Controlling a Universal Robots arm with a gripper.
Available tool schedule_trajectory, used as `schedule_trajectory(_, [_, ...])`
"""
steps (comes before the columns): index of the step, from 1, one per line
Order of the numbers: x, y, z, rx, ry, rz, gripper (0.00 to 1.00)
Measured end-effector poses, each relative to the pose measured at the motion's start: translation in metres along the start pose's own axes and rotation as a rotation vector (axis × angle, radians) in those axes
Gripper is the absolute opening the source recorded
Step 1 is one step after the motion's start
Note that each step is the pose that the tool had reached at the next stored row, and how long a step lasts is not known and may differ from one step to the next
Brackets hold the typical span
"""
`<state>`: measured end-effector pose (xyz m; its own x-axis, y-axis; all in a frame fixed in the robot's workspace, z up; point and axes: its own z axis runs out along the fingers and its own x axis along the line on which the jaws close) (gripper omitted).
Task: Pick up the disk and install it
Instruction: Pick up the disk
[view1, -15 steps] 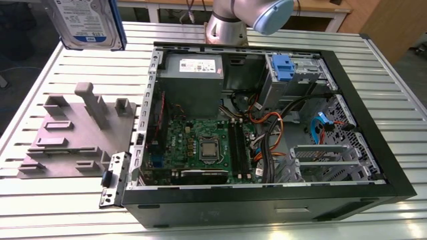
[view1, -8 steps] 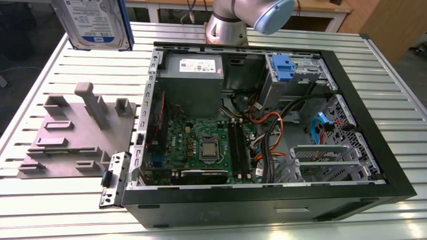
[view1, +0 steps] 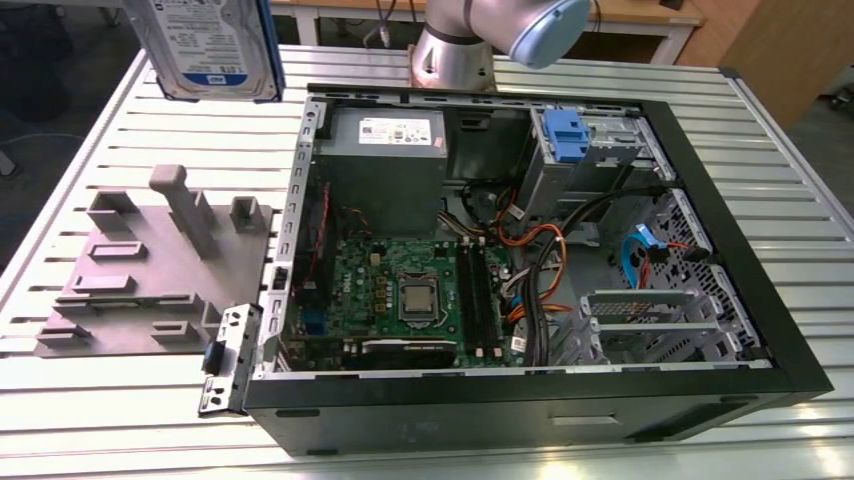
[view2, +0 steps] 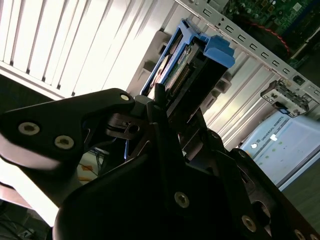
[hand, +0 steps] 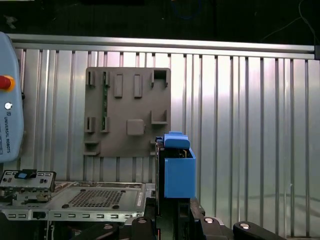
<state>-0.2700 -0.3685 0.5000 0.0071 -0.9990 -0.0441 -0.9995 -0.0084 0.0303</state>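
The disk hangs high above the table at the far corner on the exterior view's left, upright, with its white-and-blue label facing the camera and blue rails along its sides. In the second wrist view my gripper is shut on the disk, black fingers clamped on its end, the blue rail sticking out past them. The first wrist view shows the disk edge-on above the gripper, over the slatted table.
An open black computer case lies on the slatted metal table, with a motherboard, a grey power-supply box and a blue latch on a metal cage. A grey fixture plate lies beside it.
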Motion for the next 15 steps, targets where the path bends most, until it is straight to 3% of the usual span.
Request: schedule_trajectory(15, [0.0002,-0.0302,-0.0009,0.0000,0.0001,0.000,0.35])
